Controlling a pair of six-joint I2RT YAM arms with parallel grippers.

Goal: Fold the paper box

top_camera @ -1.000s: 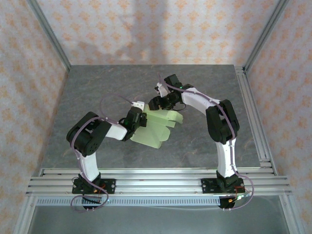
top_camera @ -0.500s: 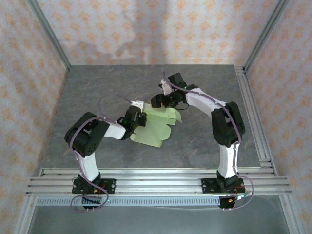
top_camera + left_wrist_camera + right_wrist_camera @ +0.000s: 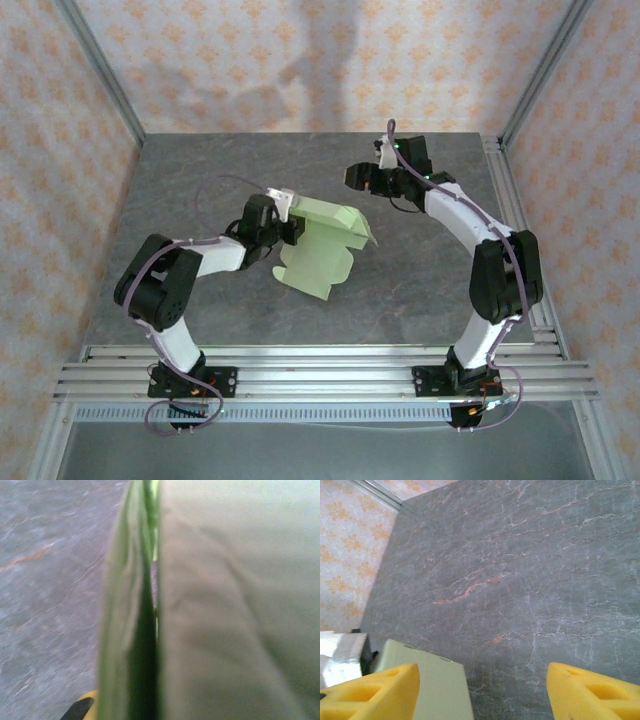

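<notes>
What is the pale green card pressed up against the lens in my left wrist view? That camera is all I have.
Observer: From above, it is the paper box, a partly folded sheet, pinched at its left edge by the shut left gripper.
Operator: Where is the right gripper?
Observer: The right gripper is farther back over the table, apart from the box, jaws open with nothing between them.
Operator: Is any flap raised?
Observer: The far flap looks bent up from the rest of the sheet.
</notes>
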